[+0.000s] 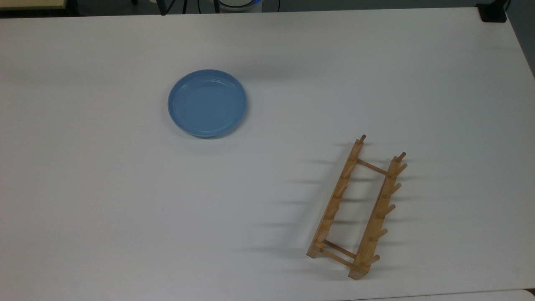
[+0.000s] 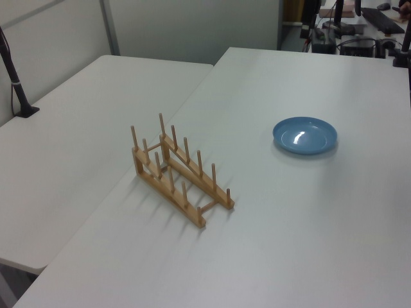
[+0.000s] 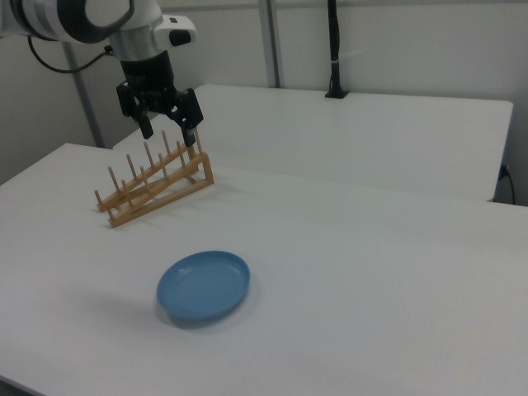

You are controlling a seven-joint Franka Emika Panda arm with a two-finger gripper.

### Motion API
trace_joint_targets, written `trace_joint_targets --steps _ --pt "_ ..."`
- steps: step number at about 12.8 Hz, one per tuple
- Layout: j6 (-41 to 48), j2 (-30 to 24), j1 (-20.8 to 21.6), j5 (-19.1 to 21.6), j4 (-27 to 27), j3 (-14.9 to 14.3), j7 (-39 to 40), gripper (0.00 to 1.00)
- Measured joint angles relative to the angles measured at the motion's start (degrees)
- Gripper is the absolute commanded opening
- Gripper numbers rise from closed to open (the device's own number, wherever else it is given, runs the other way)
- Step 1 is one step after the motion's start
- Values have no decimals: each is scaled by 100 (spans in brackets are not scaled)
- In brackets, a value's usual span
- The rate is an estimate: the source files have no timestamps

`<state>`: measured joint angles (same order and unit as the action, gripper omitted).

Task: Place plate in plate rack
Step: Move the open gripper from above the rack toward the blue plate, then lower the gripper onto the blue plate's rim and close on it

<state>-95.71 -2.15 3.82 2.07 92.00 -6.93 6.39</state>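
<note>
The plate (image 1: 207, 103) lies flat and right way up on the white table (image 1: 104, 200), bare table surface all round it; in the top view it sits left of centre toward the far edge, in the left view (image 2: 304, 135) toward the right, and in the right view (image 3: 204, 286) in the near foreground. The plate rack (image 1: 356, 208) stands on the same table, well apart from the plate, toward the top view's lower right. It rests on its two long rails, joined by thin crossbars, with the pegs pointing upward and no item lodged between them; the left view (image 2: 180, 169) shows both rows of pegs standing clear, and the slots are unoccupied. In the right view the rack (image 3: 154, 187) stands at the left, beyond the plate. The gripper (image 3: 167, 130) hangs in the air at the upper left of the right view, carried on the white and black arm (image 3: 91, 18); it appears in line with the rack's far end, though whether it is above the rack or nearer the camera cannot be judged. Its two dark fingers (image 3: 189, 129) are spread apart with nothing between them. A second white table (image 2: 70, 167) adjoins the first along the left view's left.
</note>
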Motion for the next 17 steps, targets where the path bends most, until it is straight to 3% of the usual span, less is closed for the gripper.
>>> trace_joint_targets --steps 6,12,17 --pt "0 1 -4 0 2 -3 18 100" --pt "20 61 -267 -18 115 -70 1336 100" --pt "-29 480 -625 -515 388 -87 1480 99"
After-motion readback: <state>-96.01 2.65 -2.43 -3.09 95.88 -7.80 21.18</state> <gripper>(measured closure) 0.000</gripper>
